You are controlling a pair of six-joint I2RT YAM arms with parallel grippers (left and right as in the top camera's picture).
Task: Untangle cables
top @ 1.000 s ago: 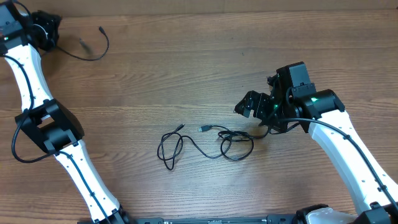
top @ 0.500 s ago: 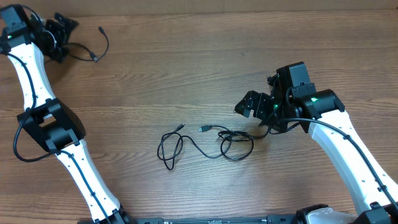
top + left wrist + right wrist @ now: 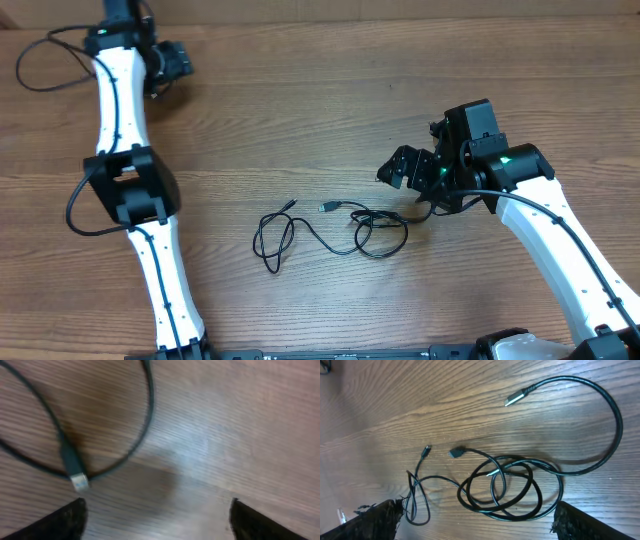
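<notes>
Overhead: thin black cables (image 3: 335, 228) lie tangled on the wooden table (image 3: 300, 120), stretched left to right. The right gripper (image 3: 402, 168) hovers near their right end; the left gripper (image 3: 172, 62) is well apart.
Left wrist: jaws wide and empty above a glossy loose cord (image 3: 75, 467) with a metal-tipped plug.
Right wrist: jaws wide and empty, with the coiled loops (image 3: 507, 490) just ahead.

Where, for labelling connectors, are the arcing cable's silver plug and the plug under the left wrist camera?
Arcing cable's silver plug (image 3: 514, 398): right wrist view, metal tip.
Left-side plug (image 3: 71, 462): left wrist view, black housing.
</notes>
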